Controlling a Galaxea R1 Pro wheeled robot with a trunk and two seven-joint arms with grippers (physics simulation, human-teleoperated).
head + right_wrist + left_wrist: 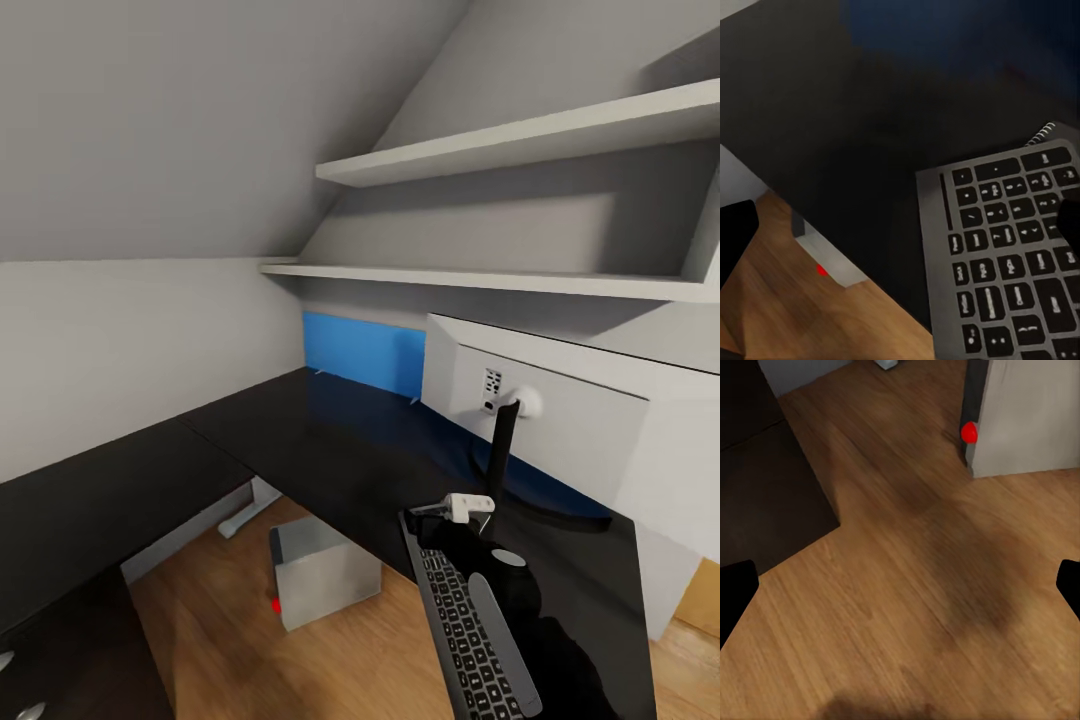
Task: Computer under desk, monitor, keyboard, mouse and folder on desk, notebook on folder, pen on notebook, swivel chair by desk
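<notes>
The right claw (900,225) hangs over the desk (330,450) with its fingers spread wide, nothing between them, above the keyboard (1012,255), which lies at the desk's front edge. A spiral-bound corner (likely the notebook (1042,133)) peeks out behind the keyboard's far edge. The left claw (900,585) is also wide and empty, over the wood floor (892,585). The computer (322,570), its red light showing, stands on the floor under the desk's edge. The monitor (580,430) stands at the desk's back edge, white back showing.
</notes>
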